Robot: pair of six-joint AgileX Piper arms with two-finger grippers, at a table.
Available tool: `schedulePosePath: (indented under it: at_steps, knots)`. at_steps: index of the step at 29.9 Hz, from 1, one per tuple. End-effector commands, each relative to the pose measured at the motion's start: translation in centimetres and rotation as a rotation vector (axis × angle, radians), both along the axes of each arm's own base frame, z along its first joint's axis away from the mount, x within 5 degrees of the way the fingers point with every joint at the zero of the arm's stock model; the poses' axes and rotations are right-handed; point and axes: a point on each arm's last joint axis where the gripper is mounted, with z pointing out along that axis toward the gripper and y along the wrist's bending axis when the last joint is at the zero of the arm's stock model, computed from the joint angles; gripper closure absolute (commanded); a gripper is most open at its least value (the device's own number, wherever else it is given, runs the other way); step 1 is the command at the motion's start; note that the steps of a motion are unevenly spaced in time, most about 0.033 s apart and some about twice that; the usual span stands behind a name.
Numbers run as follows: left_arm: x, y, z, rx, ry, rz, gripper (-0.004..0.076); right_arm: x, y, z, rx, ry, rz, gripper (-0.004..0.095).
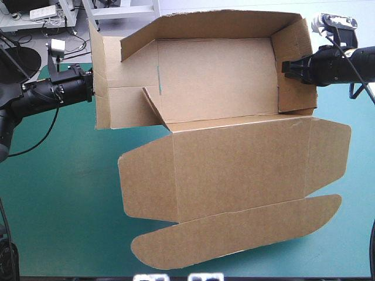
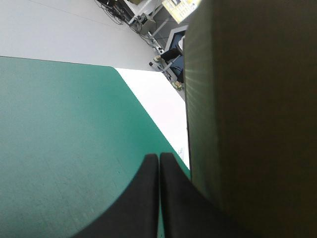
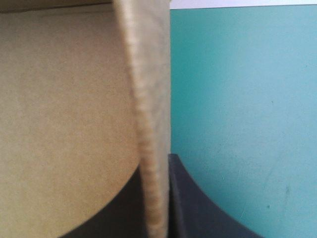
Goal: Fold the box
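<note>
**Q:** Where is the box?

**A:** The box [image 1: 217, 82] sits mid-table on the teal-green cover [image 1: 58, 193], toward the far edge. Its far and right walls stand raised; the left wall is splayed outward. The lid [image 1: 240, 167] lies flat on the near side, and its rounded tuck flap [image 1: 234, 234] is the part closest to the near edge.

**Q:** What is the state of the right gripper?

**A:** The right gripper [image 1: 285, 67] is clamped on the right wall [image 1: 296, 64]. One black finger is inside the tray and the other outside, with the board's edge between them.

**Q:** And the left gripper?

**A:** The left gripper [image 2: 158, 163] has its fingers pressed together in a point and holds nothing. It stands just beside the outer face of the left wall [image 1: 108, 88], on that wall's left. Whether it touches the board cannot be told.
</note>
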Motion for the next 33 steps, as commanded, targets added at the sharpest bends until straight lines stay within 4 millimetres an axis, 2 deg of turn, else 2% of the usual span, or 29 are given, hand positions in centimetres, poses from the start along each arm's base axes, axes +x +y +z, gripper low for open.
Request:
schedulePosePath:
  at_steps: [1,11,20,28,30,33]
  knots:
    - [-3.3,-1.5,3.2,-0.039,-0.098,-0.112,0.0724,-1.0,0.4,2.7,0.055,-0.152,-0.019,0.0922]
    - [-5.9,-2.2,4.4,0.005,-0.126,-0.119,0.0734,0.1,0.2,1.8,0.023,-0.144,-0.046,0.0921]
    - [-5.9,-3.7,4.0,0.065,-0.127,-0.133,0.0734,1.3,3.0,1.4,0.026,-0.183,0.015,0.0921]
    - [-5.9,-3.8,3.9,0.079,-0.139,-0.139,0.073,2.9,5.2,-0.5,-0.018,-0.148,0.047,0.0921]
    - [-6.1,-3.8,3.8,0.103,-0.16,-0.162,0.0706,3.3,5.9,-0.9,-0.022,-0.144,0.056,0.0921]
    - [-6.3,-3.9,3.6,0.129,-0.18,-0.189,0.0596,3.9,6.5,-1.4,-0.032,-0.14,0.056,0.0921]
